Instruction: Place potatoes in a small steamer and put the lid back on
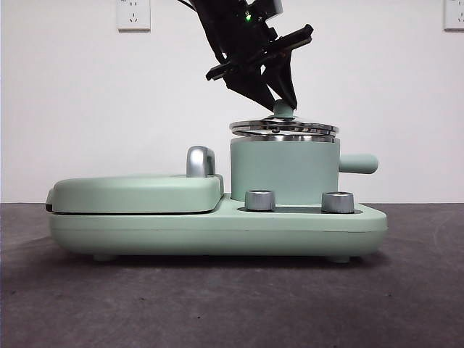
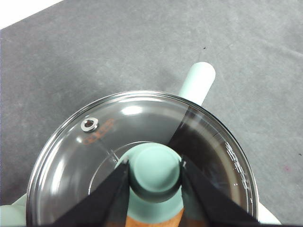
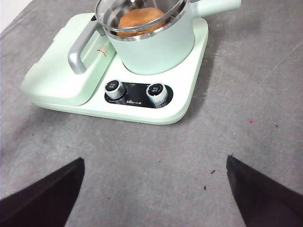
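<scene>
The small steamer is a mint-green pot that stands on the right half of a green cooker base. Its stubby handle points away to the side. The potato, orange-tan, lies inside the pot and shows through the glass. The lid, glass with a silver rim, lies level on or a hair above the pot's rim. My left gripper comes down from above and is shut on the lid's green knob. My right gripper hangs open over the table in front of the cooker, holding nothing.
A flat mint-green griddle cover with a chrome handle takes up the base's left half. Two silver dials sit on the front of the base. Dark grey table surrounds the cooker, and a white wall stands behind.
</scene>
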### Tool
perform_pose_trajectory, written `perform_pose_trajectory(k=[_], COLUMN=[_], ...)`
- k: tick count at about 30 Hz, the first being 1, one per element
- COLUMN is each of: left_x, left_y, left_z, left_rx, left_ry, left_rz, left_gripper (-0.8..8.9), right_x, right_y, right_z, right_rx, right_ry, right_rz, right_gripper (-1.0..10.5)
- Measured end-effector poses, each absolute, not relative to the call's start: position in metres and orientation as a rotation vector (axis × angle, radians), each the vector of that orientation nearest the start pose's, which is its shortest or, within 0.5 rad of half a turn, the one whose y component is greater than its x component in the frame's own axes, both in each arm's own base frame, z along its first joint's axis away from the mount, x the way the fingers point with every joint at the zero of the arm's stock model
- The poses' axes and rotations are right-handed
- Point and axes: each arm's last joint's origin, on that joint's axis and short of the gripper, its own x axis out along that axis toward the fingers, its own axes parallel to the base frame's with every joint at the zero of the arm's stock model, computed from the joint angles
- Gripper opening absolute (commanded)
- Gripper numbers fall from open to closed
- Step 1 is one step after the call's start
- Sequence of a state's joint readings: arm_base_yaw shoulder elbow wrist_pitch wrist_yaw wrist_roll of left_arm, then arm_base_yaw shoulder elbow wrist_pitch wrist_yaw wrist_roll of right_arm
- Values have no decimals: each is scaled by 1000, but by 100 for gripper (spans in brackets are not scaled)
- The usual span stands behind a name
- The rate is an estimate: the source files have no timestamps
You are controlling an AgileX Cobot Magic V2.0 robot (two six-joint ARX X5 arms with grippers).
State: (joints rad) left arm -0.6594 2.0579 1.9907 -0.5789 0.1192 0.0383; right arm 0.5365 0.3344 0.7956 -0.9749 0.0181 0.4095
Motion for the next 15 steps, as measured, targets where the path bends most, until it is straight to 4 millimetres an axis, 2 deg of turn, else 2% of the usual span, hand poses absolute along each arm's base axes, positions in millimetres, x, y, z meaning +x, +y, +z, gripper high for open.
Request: perform_pose_trajectory(k=[15], left_x=[371], left_y=[-292], left_z=[314], left_rx=[219], left_ry=[644], left_rz=[-794], left_gripper=[17], right_x=[41], right_y=[24], right_z=[305], right_rx=[250], right_ry=[593], right_rz=[395], right_gripper=[478])
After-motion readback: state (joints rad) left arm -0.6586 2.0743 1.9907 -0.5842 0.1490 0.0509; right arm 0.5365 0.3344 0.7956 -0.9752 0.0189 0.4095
